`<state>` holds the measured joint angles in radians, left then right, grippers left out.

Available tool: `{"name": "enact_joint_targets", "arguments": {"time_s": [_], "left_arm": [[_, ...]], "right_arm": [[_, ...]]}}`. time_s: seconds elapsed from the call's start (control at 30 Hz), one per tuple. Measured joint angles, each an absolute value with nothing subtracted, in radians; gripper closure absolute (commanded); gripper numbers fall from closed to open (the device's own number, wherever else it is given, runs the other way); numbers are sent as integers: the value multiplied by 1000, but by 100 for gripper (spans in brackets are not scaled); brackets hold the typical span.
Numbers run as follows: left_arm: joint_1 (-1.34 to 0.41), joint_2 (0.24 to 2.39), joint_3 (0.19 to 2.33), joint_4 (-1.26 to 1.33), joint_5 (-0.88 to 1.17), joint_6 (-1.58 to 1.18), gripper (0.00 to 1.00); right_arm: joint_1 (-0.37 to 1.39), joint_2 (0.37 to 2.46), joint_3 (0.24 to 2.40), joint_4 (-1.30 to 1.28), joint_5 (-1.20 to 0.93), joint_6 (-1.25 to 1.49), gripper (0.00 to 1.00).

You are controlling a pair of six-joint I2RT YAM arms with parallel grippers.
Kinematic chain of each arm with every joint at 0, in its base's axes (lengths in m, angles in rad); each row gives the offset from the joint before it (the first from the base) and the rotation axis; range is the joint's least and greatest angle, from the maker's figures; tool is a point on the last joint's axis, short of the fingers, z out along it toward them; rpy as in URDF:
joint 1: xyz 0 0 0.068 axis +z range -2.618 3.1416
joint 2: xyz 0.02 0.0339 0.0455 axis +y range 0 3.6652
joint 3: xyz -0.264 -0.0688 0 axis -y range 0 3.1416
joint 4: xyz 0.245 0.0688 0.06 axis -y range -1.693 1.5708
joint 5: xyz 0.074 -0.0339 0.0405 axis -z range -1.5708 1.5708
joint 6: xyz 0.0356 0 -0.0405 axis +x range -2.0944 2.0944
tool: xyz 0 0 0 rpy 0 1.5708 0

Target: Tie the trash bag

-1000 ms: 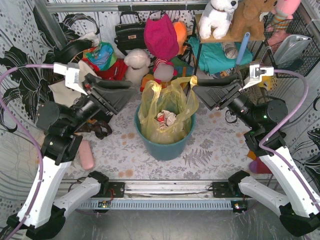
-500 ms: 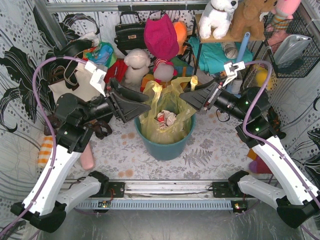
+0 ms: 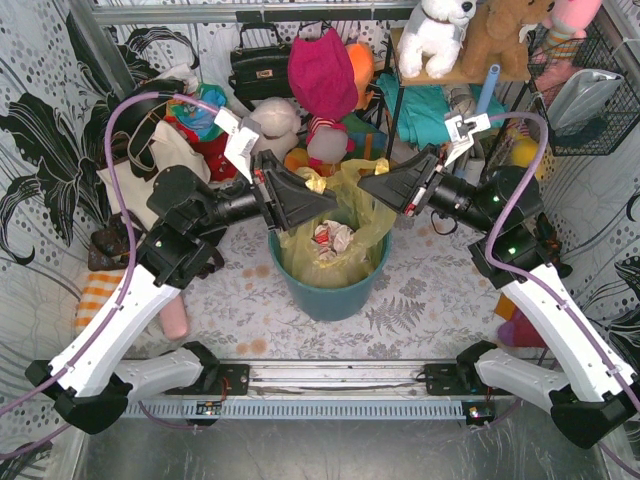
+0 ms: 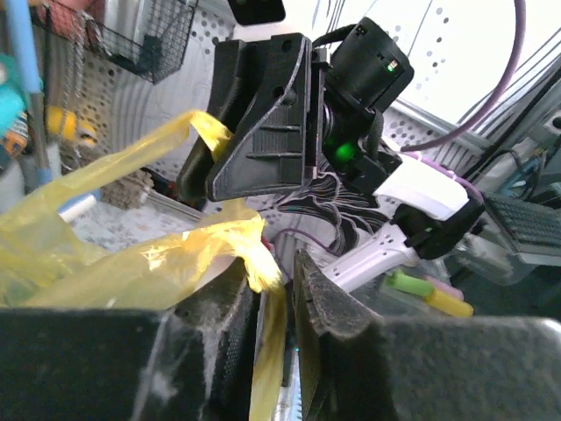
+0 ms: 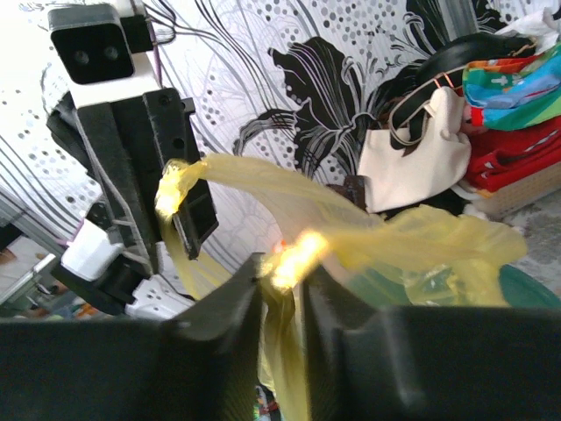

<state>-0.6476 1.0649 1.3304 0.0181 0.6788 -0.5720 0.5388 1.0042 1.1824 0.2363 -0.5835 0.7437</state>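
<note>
Early in the job, by the look of things; finding the trash bag (image 3: 352, 215) seated in the teal bin (image 3: 330, 295) at the middle of the tabletop (image 3: 420, 300), mouth gaping, crumpled white paper (image 3: 333, 238) on show inside; no knot, no crossing of ends anywhere. Done, as far as can be seen: placing the left pincer (image 3: 325, 200) at the bag's left yellow strip (image 4: 254, 250) and the right pincer (image 3: 362, 185) at the right yellow strip (image 5: 294, 250), tip to tip above the bin. Standing narrow on both sides, with a strip threaded between the jaws in each wrist view; cannot tell whether pinched firm or merely enclosed. Left to do, by my reckoning: securing both strips, drawing them up and across, looping one under the other, pulling tight.
</note>
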Motion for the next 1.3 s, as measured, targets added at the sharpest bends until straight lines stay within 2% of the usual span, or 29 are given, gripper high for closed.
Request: {"name": "enact_joint_targets", "arguments": {"time_s": [0.07, 0.1, 0.27, 0.47, 0.77, 0.93, 1.0, 1.07, 1.1, 1.13, 1.2, 1.23, 1.3], "left_arm": [[-648, 1065, 1352, 5, 654, -557, 99], [-648, 1065, 1364, -3, 644, -542, 100], [-648, 1063, 1432, -64, 554, -482, 100], [-648, 994, 1477, -136, 297, -396, 100], [-648, 761, 1281, -83, -140, -386, 100], [-648, 766, 1282, -38, -143, -387, 100], [-648, 801, 1295, -12, -89, -386, 95], [-648, 842, 1309, 10, -12, -387, 82], [-648, 865, 1319, 18, 33, -388, 74], [-648, 892, 1333, 26, 85, -390, 68], [-648, 939, 1370, 39, 180, -396, 62], [-648, 965, 1390, 47, 230, -403, 60], [-648, 994, 1404, 57, 297, -410, 54]], "right_arm": [[539, 1010, 1200, 236, -583, 737, 100], [539, 1014, 1214, 232, -580, 736, 100], [539, 1034, 1304, 186, -512, 709, 100], [539, 1002, 1374, 131, -334, 635, 100], [539, 810, 1267, 88, 27, 604, 100], [539, 802, 1238, 96, 70, 604, 100], [539, 825, 1238, 111, 47, 602, 100], [539, 861, 1241, 138, -5, 599, 100], [539, 884, 1248, 148, -41, 598, 98], [539, 907, 1263, 156, -80, 596, 87], [539, 968, 1310, 174, -165, 598, 51], [539, 1000, 1336, 186, -214, 599, 43], [539, 1047, 1374, 215, -299, 609, 39]]}}
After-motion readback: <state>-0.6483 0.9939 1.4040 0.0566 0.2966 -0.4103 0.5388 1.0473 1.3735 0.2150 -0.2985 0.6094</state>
